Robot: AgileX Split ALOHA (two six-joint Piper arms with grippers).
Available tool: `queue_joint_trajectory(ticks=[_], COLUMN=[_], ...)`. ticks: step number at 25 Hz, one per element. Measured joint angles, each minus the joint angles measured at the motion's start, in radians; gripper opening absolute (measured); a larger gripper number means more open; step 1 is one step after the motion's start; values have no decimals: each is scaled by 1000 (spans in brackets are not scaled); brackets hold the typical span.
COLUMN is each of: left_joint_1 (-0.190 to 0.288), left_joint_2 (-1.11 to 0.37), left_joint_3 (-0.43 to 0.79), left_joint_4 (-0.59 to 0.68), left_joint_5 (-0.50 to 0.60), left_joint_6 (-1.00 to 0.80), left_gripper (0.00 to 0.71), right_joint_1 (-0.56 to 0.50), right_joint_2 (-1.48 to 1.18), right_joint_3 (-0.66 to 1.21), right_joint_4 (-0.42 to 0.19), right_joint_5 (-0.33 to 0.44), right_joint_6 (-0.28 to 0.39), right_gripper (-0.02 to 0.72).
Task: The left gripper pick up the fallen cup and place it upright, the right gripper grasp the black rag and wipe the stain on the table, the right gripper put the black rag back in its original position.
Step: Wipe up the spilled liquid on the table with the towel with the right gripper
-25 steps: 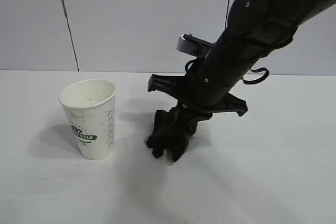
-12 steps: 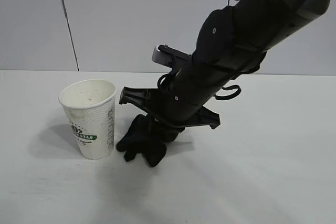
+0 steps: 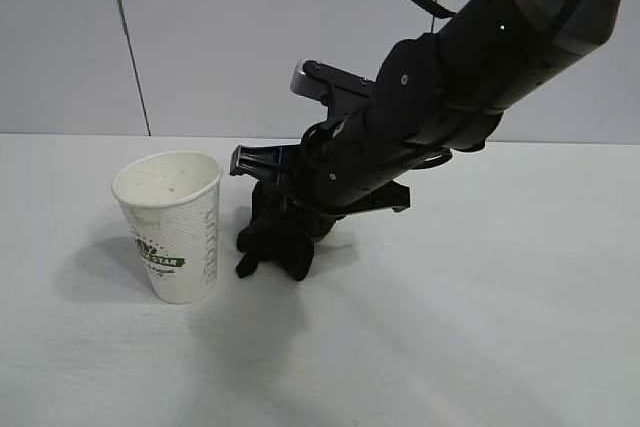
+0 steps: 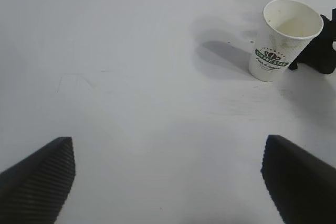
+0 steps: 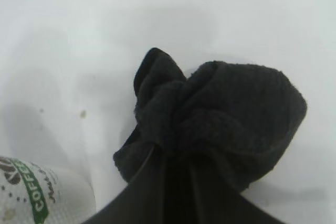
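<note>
Black rag shifted, bunched, claw-gripped.

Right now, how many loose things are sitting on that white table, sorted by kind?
Cup: 1, white paper, upright.
Rag: 1, black, pinched in the right gripper beside the cup.
Tiny brownish specks: a couple, on the table near the rag.
Total: 2 objects, plus the specks.

Right gripper angled low, jaws closed on a load; left gripper aloft, jaws spread.
</note>
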Motion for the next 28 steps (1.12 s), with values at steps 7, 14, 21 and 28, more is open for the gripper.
queue_joint_trajectory(ticks=[7, 14, 21, 28], left_joint_1=[0, 0, 0, 0], left_joint_2=[0, 0, 0, 0], left_joint_3=[0, 0, 0, 0], left_joint_4=[0, 0, 0, 0], left_joint_5=[0, 0, 0, 0], left_joint_6=[0, 0, 0, 0], left_gripper=[694, 694, 694, 694], right_joint_1=[-68, -142, -214, -309], right_joint_2=[23, 23, -53, -182], right_joint_3=[0, 0, -2, -2], right_joint_4=[-1, -3, -94, -367], right_joint_5=[12, 167, 454, 660], right_joint_6=[-4, -4, -4, 13], right_gripper=[29, 29, 29, 29])
